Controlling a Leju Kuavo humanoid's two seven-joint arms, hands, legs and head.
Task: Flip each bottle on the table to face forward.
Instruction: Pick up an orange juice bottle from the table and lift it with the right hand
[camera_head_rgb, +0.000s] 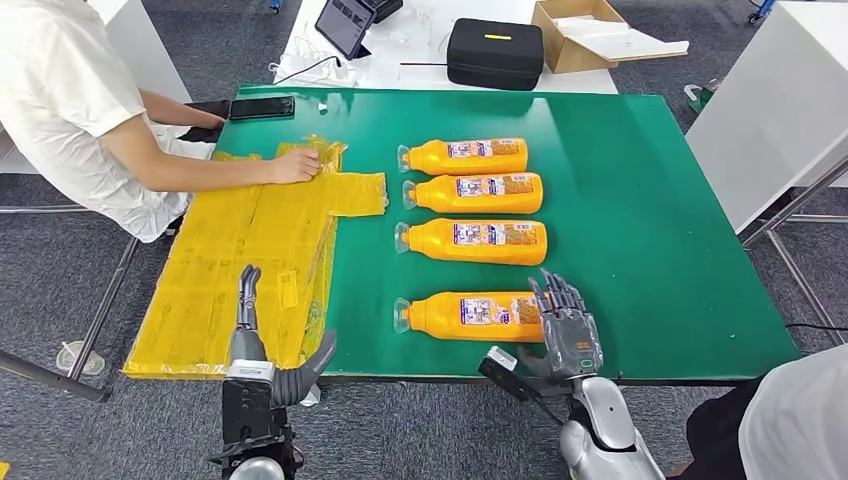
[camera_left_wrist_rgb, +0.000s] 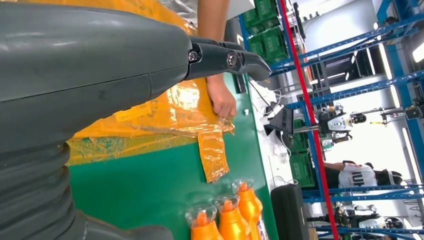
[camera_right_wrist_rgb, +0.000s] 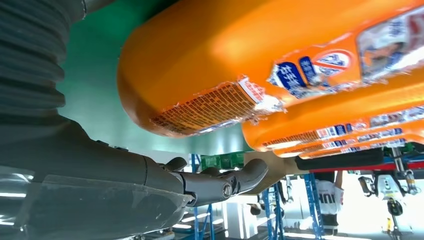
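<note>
R hand (camera_head_rgb: 566, 325) open, fingers spread by nearest bottle (camera_head_rgb: 470, 316) base; L hand (camera_head_rgb: 262, 345) open, empty; risk: bottle rolls off table (camera_head_rgb: 650, 200) edge if nudged.

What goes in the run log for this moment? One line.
right hand: open at nearest bottle base | left hand: open over yellow sheet

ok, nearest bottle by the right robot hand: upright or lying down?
Lying down. The nearest bottle rests on its side on the green table, cap pointing left.
</note>
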